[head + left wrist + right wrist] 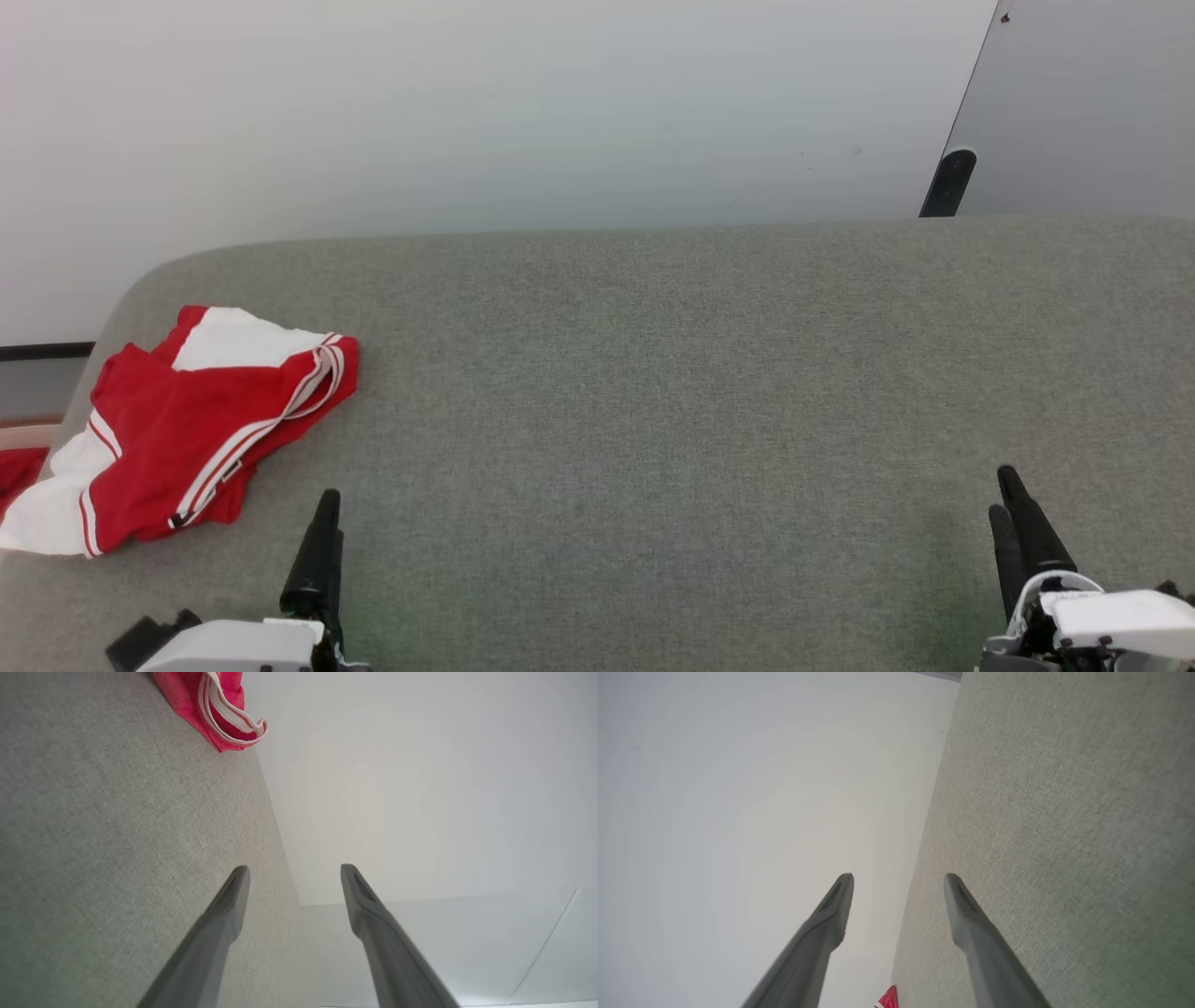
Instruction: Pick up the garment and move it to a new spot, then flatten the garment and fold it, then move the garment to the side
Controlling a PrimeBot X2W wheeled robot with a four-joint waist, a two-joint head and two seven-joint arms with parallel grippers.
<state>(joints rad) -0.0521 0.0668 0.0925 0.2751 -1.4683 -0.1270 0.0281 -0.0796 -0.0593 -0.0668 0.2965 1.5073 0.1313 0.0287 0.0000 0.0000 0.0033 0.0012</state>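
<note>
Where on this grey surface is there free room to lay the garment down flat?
The middle and right of the grey surface are bare: from the garment rightward, between the far edge and the left gripper and right gripper. It is crowded only at the left end, where the garment lies crumpled.

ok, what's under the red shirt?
The shirt lies crumpled on the grey fabric surface, at its left end. Nothing else shows beneath it. Whatever its folds cover can't be seen.
</note>
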